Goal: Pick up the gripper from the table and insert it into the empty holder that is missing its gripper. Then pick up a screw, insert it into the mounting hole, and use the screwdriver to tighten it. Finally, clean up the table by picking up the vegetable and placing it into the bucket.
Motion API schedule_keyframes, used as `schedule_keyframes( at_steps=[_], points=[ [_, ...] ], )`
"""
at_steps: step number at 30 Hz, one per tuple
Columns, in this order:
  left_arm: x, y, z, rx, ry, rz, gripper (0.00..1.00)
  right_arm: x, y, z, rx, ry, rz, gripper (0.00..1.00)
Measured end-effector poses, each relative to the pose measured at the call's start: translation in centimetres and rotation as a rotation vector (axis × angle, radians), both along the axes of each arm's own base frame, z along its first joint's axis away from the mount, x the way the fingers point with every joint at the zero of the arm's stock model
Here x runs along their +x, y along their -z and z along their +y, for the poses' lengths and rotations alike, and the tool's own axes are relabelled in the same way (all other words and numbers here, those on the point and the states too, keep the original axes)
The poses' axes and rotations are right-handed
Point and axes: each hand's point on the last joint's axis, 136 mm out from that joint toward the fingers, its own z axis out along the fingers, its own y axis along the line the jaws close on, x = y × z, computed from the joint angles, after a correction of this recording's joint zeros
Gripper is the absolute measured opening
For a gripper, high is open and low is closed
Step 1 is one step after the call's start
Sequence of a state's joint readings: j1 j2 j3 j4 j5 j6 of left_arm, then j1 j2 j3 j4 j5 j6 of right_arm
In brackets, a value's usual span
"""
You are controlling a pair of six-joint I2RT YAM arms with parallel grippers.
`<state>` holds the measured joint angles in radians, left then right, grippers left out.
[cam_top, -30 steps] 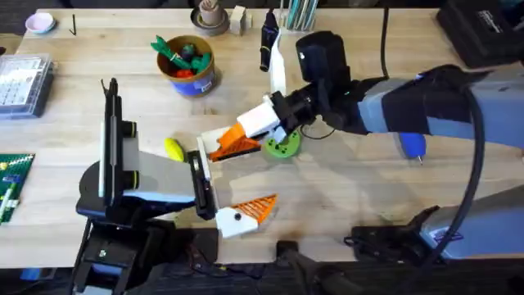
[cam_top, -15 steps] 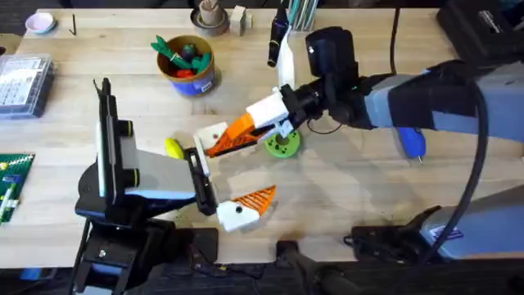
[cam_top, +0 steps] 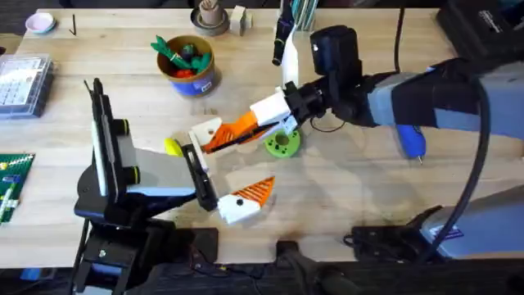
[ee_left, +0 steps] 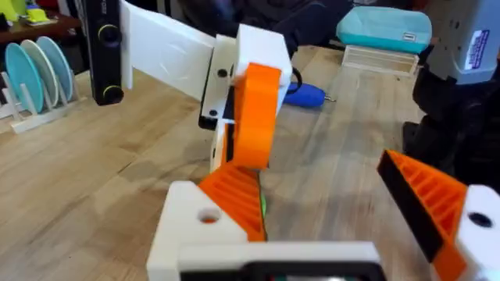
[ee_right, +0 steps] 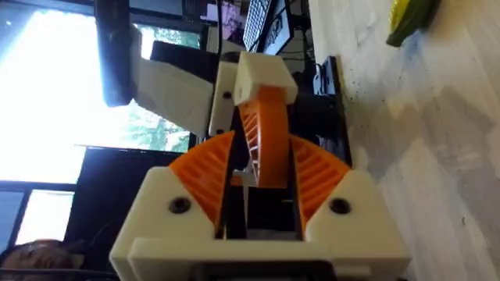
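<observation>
My right gripper (cam_top: 250,124) is shut on the orange gripper (cam_top: 232,131), ribbed and wedge-shaped (ee_right: 266,144), and holds it against the white holder (cam_top: 205,131) on one finger of my left gripper (cam_top: 225,168). The left gripper is open, its other finger carrying an orange ribbed tip (cam_top: 258,191). In the left wrist view the holder (ee_left: 191,230) sits low with the orange gripper (ee_left: 254,117) above it. The yellow vegetable (cam_top: 173,147) lies on the table (cam_top: 344,188) beside the left arm. The bucket (cam_top: 188,70) stands at the back. The blue screwdriver (cam_top: 412,144) lies to the right.
A lime-green disc (cam_top: 282,144) lies under the right gripper. Green and red toy vegetables fill the bucket. A clear parts box (cam_top: 20,82) and a green board (cam_top: 12,176) sit at the left edge. Cups and tools line the back edge.
The right gripper has moved a little right and toward the back. The left arm's holder finger has moved a little left and toward the back and stays against the orange gripper.
</observation>
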<state>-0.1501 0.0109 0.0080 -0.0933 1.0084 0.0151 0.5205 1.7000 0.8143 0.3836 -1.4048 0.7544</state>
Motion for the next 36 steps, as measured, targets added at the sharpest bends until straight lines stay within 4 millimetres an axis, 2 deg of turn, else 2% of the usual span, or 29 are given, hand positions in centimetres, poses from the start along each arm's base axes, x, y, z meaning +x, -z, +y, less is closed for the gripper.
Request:
schedule_keyframes(
  at_steps=[3, 6, 7, 8, 9, 29, 36],
  points=[
    [0.1, 0.0, 0.0, 0.0, -0.004, 0.0, 0.992, 0.0, 0.0, 0.0, 0.0, 0.0, -0.001, 0.406],
    [0.1, 0.0, 0.0, 0.0, -0.006, -0.001, 0.993, 0.0, 0.0, 0.0, 0.0, 0.0, 0.001, 0.193],
    [0.1, 0.0, 0.0, 0.001, -0.006, -0.001, 0.993, 0.0, 0.0, -0.1, 0.0, 0.0, 0.002, 0.084],
    [0.1, 0.0, 0.0, 0.001, -0.006, -0.001, 0.994, 0.0, 0.0, -0.1, 0.0, -0.001, 0.003, 0.028],
    [0.1, 0.0, 0.0, 0.001, -0.005, -0.001, 0.993, 0.0, 0.0, -0.1, 0.0, -0.001, 0.004, 0.014],
    [0.1, 0.0, 0.1, -0.004, -0.007, 0.012, 0.993, 0.4, 0.6, 0.6, -0.04, 0.04, 0.003, 0.008],
    [0.1, 0.0, 0.2, -0.006, -0.005, 0.015, 0.993, 1.0, 0.2, 1.1, -0.038, 0.069, -0.013, 0.008]
  ],
)
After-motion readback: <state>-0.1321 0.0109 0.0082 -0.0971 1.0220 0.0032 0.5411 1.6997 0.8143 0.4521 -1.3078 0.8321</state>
